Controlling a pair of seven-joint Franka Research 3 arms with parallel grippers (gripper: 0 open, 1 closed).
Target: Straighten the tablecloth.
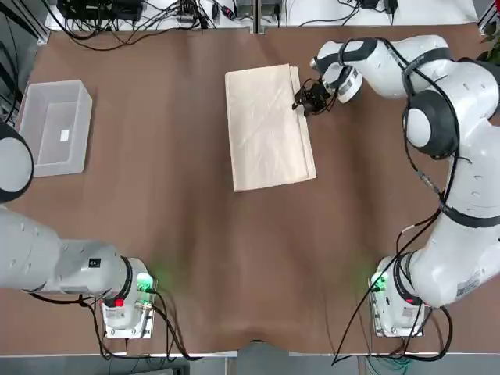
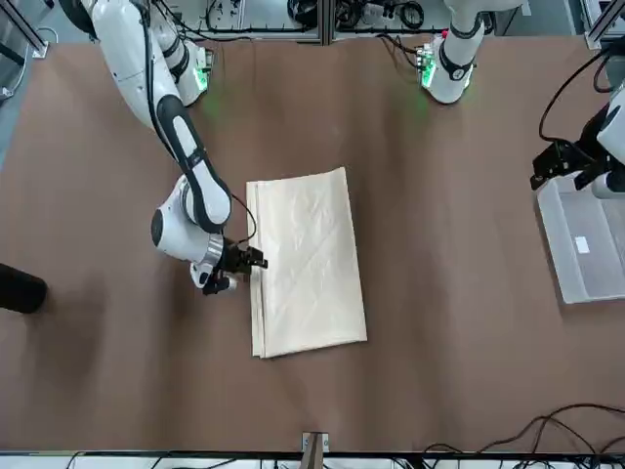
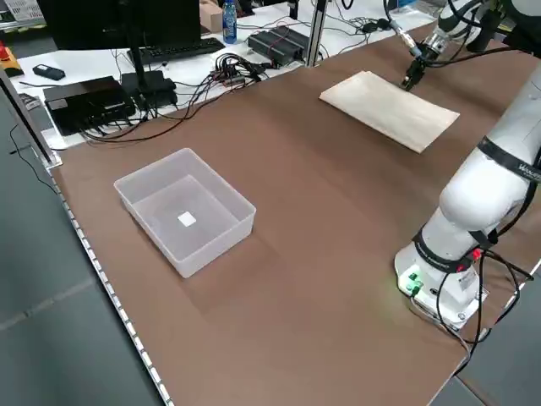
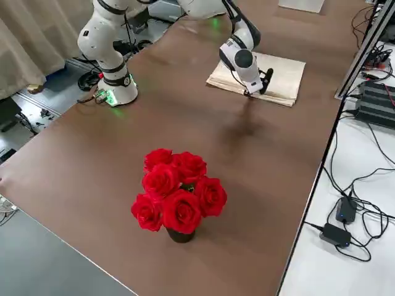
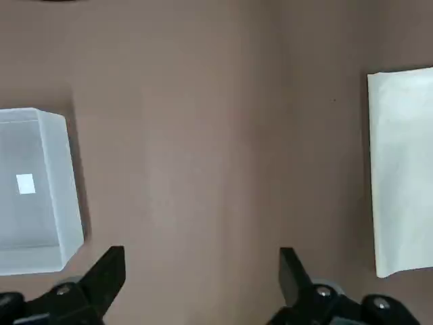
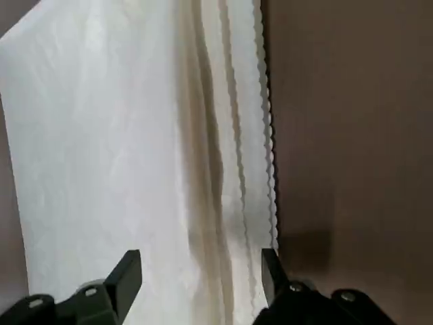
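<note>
The tablecloth [image 1: 268, 129] lies folded into a cream rectangle in the middle of the brown table, its stacked scalloped edges on the robot's right side [image 6: 237, 135]. My right gripper [image 1: 307, 101] hovers low over that layered edge near its middle, open, one finger above the fabric and the other at the scalloped border [image 6: 201, 261]. Nothing sits between its fingers. In the front view the same gripper [image 2: 249, 264] shows at the cloth's left edge. My left gripper [image 5: 201, 261] is parked high at the table's left side, open and empty, looking down on bare table between the bin and the cloth [image 5: 402, 169].
A clear plastic bin [image 1: 84, 125] with a small white label inside stands at the far left. A pot of red roses [image 4: 176, 191] sits near the right corner. Cables and black boxes [image 3: 110, 97] line the bench past the far edge.
</note>
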